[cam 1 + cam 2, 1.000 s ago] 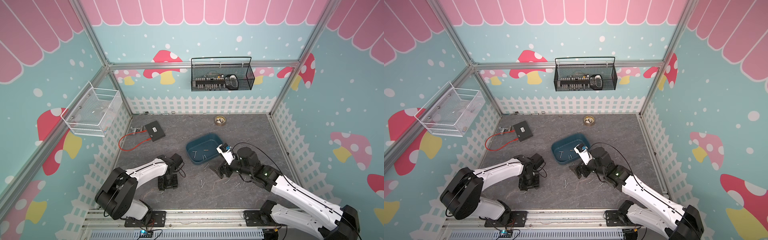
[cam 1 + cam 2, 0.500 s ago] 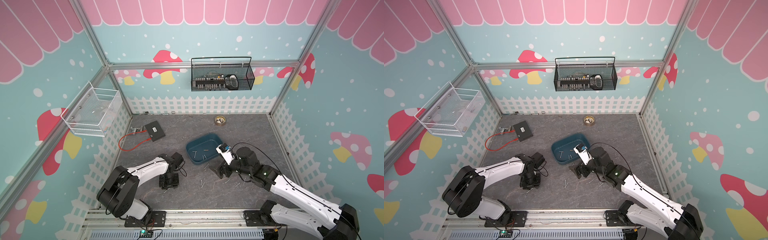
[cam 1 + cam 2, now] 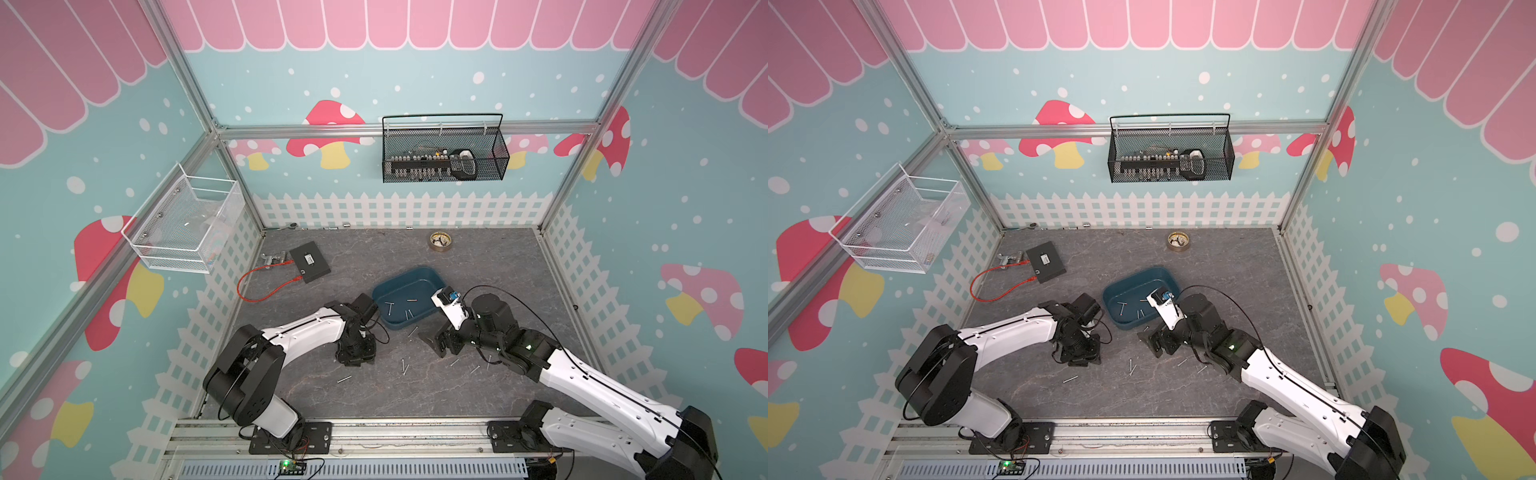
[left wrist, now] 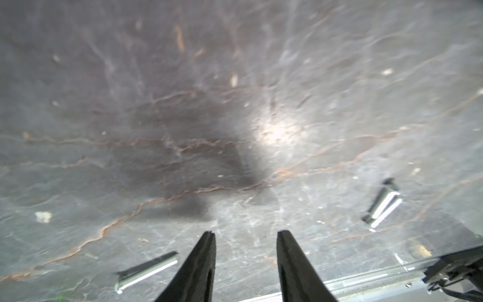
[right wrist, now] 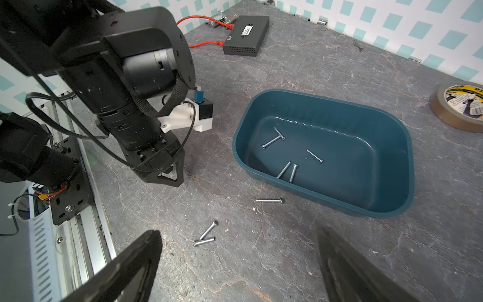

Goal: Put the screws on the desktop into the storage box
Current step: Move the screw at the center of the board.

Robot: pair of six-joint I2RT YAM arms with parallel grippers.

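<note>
Teal storage box [image 5: 366, 170] upright on grey marbled desktop [image 5: 300, 65] — five silvery screws [image 5: 314, 156] inside, others flat beside it

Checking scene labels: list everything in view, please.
Desk: one, dark grey marbled.
Box: one, teal, mid-desk.
Boxed screws: five, silver, in the box.
Loose screws: about seven visible, silver, on the desk near the box.
Case: one, black, flat, desk's far side.
Cable: one, red, at the case.
Tape: one roll, brown, desk's far side.
Metal parts: a few, silver, desk's back edge.
Mesh basket: one, black, back wall.
Wire basket: one, white, side wall.
Left gripper: one, black, open, low over bare desk.
Right gripper: one, black, open, near the box.
</note>
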